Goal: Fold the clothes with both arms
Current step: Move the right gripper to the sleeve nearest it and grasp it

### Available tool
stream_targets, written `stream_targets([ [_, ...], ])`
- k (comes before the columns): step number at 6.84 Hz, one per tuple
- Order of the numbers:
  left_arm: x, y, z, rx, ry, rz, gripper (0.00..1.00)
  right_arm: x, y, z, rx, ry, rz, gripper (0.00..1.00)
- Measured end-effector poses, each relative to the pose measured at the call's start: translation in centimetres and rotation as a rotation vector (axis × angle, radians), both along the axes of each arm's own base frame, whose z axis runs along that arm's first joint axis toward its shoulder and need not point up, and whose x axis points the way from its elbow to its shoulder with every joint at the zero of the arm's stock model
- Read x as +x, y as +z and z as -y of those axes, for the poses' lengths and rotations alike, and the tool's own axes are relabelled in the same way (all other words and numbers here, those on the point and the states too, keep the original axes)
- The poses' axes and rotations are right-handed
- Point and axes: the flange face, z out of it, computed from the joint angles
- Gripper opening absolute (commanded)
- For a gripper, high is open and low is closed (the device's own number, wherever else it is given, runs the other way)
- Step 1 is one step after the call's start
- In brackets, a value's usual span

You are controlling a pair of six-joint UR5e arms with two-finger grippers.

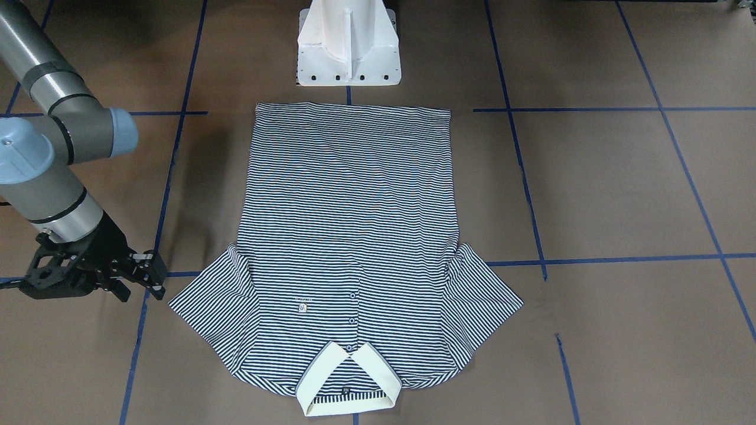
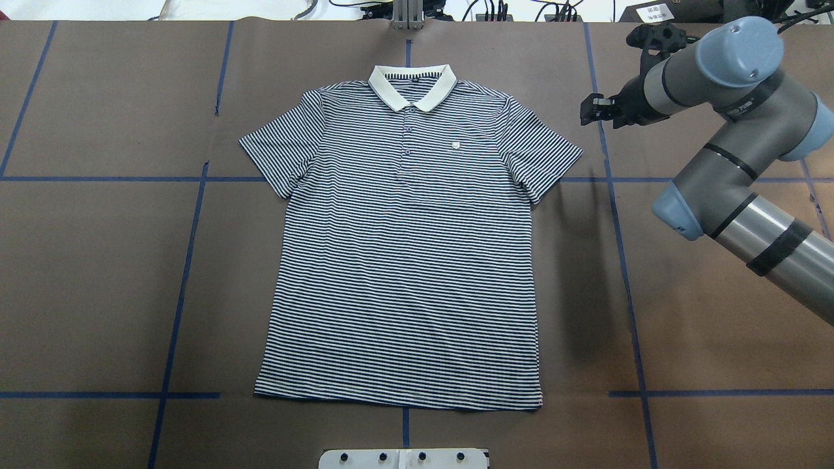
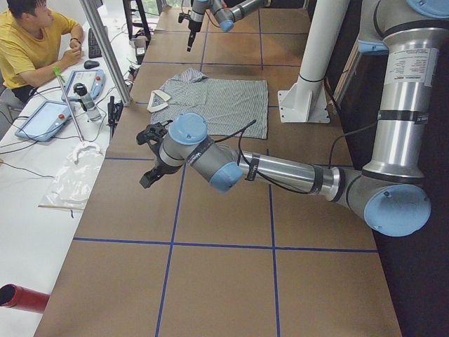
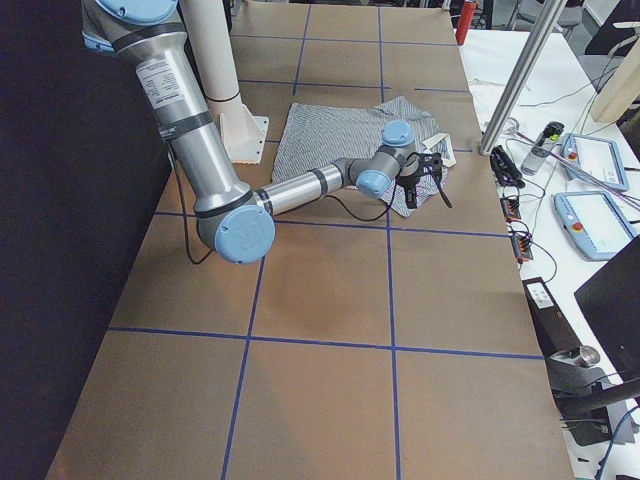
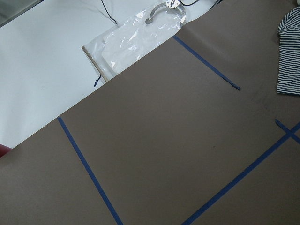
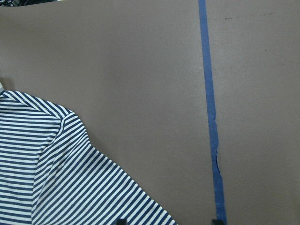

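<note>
The striped polo shirt [image 2: 404,260] lies flat and face up on the brown table, collar [image 2: 412,88] at the far edge, both sleeves spread. It also shows in the front view [image 1: 354,224]. My right gripper [image 2: 596,109] hovers just beyond the shirt's right sleeve [image 2: 544,156]. In the right wrist view its two fingertips stand apart at the bottom edge, open and empty [image 6: 168,221], with the sleeve [image 6: 56,178] at lower left. My left gripper [image 3: 149,179] shows only in the left side view, above bare table away from the shirt. I cannot tell whether it is open or shut.
The white pedestal base [image 1: 348,44] stands by the shirt's hem. Blue tape lines [image 2: 189,247] cross the table. A person in yellow [image 3: 28,49], teach pendants [image 3: 42,119] and a plastic bag [image 5: 136,35] are on the white bench beyond the far edge.
</note>
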Motion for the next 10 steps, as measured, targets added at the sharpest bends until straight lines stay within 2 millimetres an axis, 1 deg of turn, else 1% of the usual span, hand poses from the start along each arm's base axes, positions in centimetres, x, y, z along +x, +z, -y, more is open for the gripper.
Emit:
stream_targets([
  [1, 0.0, 0.0, 0.0, 0.000, 0.000, 0.001, 1.00, -1.8, 0.7, 0.0, -0.001, -0.002, -0.014, 0.60],
  [2, 0.0, 0.1, 0.0, 0.000, 0.000, 0.001, 1.00, -3.1, 1.3, -0.1, -0.003, -0.003, -0.030, 0.59],
  [4, 0.0, 0.2, 0.0, -0.001, 0.000, 0.002, 1.00, -4.9, 2.3, -0.5, -0.004, -0.005, -0.057, 0.57],
  [6, 0.0, 0.3, -0.1, -0.002, 0.001, 0.003, 1.00, -5.9, 2.7, -0.5, -0.007, -0.008, -0.072, 0.55],
  [8, 0.0, 0.4, -0.1, -0.002, 0.002, 0.003, 1.00, -6.1, 3.2, -0.4, -0.012, -0.007, -0.082, 0.55],
  [9, 0.0, 0.4, -0.2, -0.003, 0.002, 0.004, 1.00, -6.3, 3.4, -0.4, -0.012, -0.005, -0.088, 0.53],
  [10, 0.0, 0.5, -0.2, -0.003, 0.002, 0.004, 1.00, -6.3, 3.6, -0.4, -0.012, -0.003, -0.092, 0.26],
])
